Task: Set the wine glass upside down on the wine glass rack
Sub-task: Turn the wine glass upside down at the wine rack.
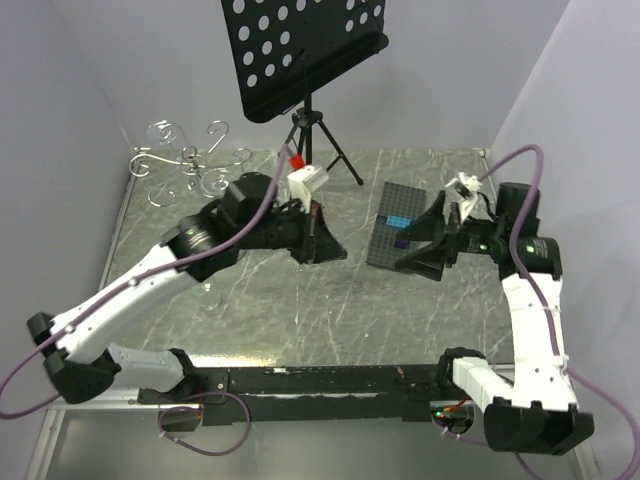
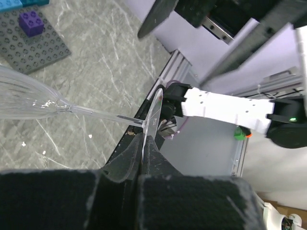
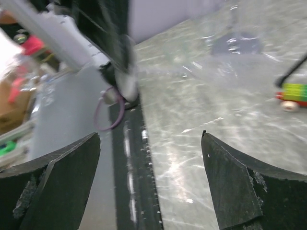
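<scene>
The clear wine glass [image 2: 29,98] lies roughly level above the table in the left wrist view, with its thin stem [image 2: 96,113] running to its round foot [image 2: 154,115]. My left gripper [image 2: 145,140] is shut on the edge of that foot. From above, the left gripper [image 1: 328,248] sits over mid-table, and I can hardly make out the glass there. The chrome wine glass rack [image 1: 188,162], with its curled hook arms, stands at the far left corner, well away from the glass. My right gripper [image 1: 420,242] is open and empty, its black fingers [image 3: 240,182] spread wide just right of the glass.
A black perforated music stand [image 1: 300,50] on a tripod [image 1: 318,140] rises at the back centre. A dark grey studded plate [image 1: 400,235] with a blue brick [image 1: 400,221] and a purple brick [image 2: 31,22] lies under the right gripper. The black frame rail [image 1: 330,380] lines the near edge.
</scene>
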{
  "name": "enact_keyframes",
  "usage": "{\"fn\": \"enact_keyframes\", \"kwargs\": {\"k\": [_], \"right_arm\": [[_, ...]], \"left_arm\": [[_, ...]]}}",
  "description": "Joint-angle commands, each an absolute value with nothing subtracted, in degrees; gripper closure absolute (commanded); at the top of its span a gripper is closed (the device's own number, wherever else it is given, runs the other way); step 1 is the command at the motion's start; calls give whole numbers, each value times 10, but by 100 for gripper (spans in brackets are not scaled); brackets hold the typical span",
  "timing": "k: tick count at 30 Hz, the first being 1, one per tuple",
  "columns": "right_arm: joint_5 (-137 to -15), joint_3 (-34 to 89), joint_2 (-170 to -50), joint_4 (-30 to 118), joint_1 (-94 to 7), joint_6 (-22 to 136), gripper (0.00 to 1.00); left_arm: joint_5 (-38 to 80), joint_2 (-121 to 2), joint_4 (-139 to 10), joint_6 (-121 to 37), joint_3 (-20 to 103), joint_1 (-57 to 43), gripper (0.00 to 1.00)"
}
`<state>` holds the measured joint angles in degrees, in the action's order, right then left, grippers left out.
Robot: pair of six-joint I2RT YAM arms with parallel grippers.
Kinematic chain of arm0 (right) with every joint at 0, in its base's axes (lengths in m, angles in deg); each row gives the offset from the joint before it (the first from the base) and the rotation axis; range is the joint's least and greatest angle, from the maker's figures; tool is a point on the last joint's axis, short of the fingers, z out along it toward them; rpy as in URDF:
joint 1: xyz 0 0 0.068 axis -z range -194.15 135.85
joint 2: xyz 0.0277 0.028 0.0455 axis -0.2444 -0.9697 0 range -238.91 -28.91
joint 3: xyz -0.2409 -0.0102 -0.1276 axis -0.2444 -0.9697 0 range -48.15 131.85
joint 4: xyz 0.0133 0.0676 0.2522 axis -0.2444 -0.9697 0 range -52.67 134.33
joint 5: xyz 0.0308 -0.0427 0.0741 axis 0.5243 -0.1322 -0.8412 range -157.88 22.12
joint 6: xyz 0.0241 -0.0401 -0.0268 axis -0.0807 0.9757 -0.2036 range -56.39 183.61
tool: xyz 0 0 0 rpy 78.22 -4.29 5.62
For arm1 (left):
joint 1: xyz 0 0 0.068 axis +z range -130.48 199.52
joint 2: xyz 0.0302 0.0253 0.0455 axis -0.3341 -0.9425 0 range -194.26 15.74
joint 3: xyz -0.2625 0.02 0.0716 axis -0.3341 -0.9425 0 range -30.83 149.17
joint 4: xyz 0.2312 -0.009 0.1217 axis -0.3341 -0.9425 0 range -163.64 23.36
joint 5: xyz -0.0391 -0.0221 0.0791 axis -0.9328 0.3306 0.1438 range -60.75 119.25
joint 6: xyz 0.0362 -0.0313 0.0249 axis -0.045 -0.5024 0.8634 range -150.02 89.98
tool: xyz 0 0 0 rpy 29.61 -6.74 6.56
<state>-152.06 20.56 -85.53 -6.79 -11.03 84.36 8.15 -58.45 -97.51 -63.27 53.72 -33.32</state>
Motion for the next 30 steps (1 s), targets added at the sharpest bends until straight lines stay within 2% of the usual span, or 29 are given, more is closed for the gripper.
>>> {"fn": "enact_keyframes", "kwargs": {"k": [1,5,6,7,10,18,24,30], "right_arm": [[-1611,202,-820,-50,-34,864,7],[-1668,109,-798,154,39,713,7],[-1682,81,-794,235,52,638,0],[-1683,51,-791,293,58,586,0],[-1679,-8,-797,396,69,542,0],[-1675,-17,-820,334,79,613,0],[-1675,-46,-807,406,81,557,0],[-1677,-47,-804,405,80,559,0]], "left_arm": [[92,-515,-987,-654,541,-323,99],[83,-476,-1026,-649,577,-312,99],[85,-469,-1040,-646,592,-307,99],[90,-462,-1055,-640,611,-302,99],[123,-447,-1110,-622,678,-291,99],[270,-425,-1196,-586,833,-289,99],[357,-424,-1216,-567,916,-289,99],[432,-463,-1213,-530,963,-291,99]]}}
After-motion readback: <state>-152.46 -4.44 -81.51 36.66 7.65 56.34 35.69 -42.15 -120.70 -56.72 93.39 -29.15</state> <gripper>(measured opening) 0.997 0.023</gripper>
